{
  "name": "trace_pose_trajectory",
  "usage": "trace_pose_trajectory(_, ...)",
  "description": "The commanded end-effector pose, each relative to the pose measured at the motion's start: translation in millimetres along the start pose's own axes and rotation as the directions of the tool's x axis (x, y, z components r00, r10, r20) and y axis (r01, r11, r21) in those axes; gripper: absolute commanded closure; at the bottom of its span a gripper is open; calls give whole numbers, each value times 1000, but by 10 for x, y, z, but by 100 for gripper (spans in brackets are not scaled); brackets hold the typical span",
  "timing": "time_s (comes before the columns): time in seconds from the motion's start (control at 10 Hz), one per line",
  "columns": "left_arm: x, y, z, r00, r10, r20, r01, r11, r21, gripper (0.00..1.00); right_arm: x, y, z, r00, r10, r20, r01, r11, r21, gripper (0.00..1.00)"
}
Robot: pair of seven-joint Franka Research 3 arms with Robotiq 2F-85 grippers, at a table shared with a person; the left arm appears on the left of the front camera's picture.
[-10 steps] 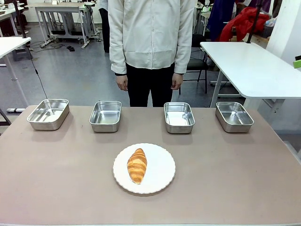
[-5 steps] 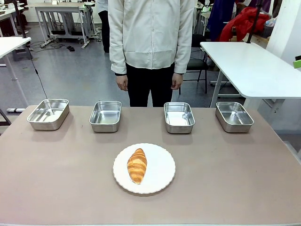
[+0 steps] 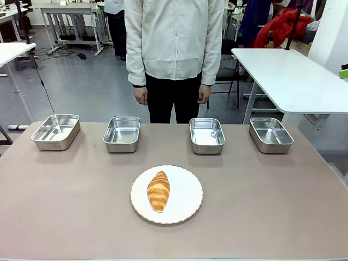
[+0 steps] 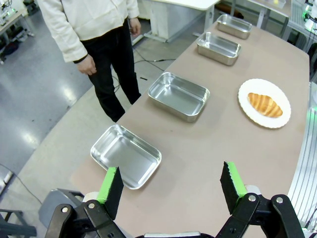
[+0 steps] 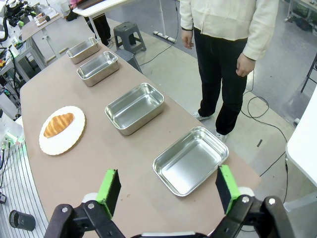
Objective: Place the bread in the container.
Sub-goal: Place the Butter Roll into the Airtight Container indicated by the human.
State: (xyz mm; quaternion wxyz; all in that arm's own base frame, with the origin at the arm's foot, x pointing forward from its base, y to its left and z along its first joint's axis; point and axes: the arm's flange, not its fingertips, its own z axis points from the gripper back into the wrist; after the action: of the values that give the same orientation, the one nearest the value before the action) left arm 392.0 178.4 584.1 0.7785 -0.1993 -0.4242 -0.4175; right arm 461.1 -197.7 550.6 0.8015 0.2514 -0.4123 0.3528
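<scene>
The bread (image 3: 158,191), a golden-brown croissant, lies on a round white plate (image 3: 187,202) at the table's near middle. Several identical shiny steel pans stand in a row along the far edge, all empty; I cannot tell which is the container. The two middle pans (image 3: 120,147) (image 3: 207,149) are nearest the bread. My left gripper (image 4: 171,171) hangs open high above the table's left end, short of the leftmost pan (image 4: 148,173), with the bread (image 4: 265,104) far off. My right gripper (image 5: 166,172) is open short of the rightmost pan (image 5: 163,171), with the bread (image 5: 58,124) distant.
A person stands at the far side of the table, both hands (image 3: 141,97) hanging down, away from the tabletop. The outer pans (image 3: 54,143) (image 3: 271,147) sit near the table's far corners. A white table (image 3: 293,76) stands behind to the right.
</scene>
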Motion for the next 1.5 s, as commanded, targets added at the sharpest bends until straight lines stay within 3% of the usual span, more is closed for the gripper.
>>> trace_pose_trajectory(0.0, 0, -9, 11, 1000, -14, 5, 14, 1000, -5, 0, 10, 3, 1, 1000, 2, 4, -2, 1000, -1, 0)
trace_pose_trajectory(1.4, 0, -9, 11, 1000, -14, 5, 14, 1000, -5, 0, 10, 3, 1, 1000, 2, 4, -2, 1000, -1, 0)
